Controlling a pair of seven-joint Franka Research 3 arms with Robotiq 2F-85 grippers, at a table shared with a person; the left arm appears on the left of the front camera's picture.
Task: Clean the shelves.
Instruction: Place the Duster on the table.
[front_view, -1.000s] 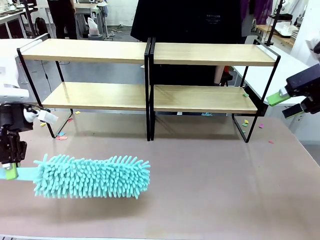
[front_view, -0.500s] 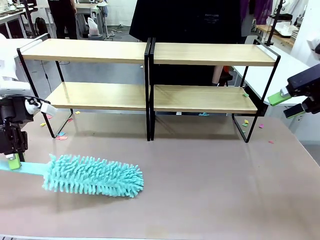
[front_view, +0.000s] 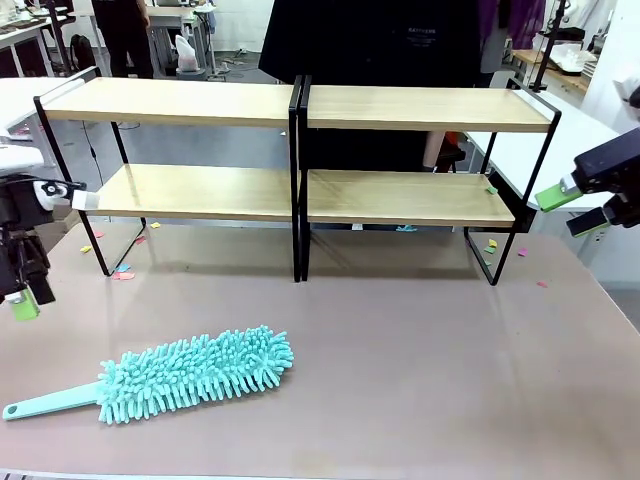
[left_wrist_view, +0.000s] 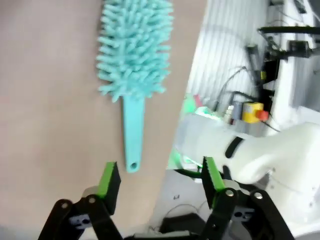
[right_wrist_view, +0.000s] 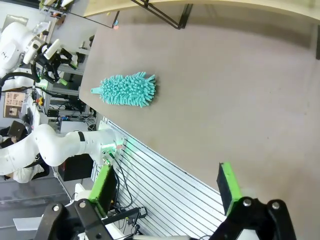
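Observation:
The shelves stand across the back of the table, light-wood boards in black frames; one black foot of the shelves also appears in the right wrist view. A teal fluffy duster lies flat on the table at the front left, handle pointing left. My left gripper hangs open above the table's left edge, up and left of the duster handle and apart from it. In the left wrist view the left gripper holds nothing, with the duster lying beyond it. My right gripper hovers open at the far right, beside the shelves' right end.
A person in dark clothing stands behind the shelves. Small coloured paper scraps lie on the table near the shelf feet on both sides. The beige tabletop is bare in the middle and at the right.
My left gripper has opened and let go of the duster handle, then lifted away. The duster has dropped onto the table and now lies at a slant.

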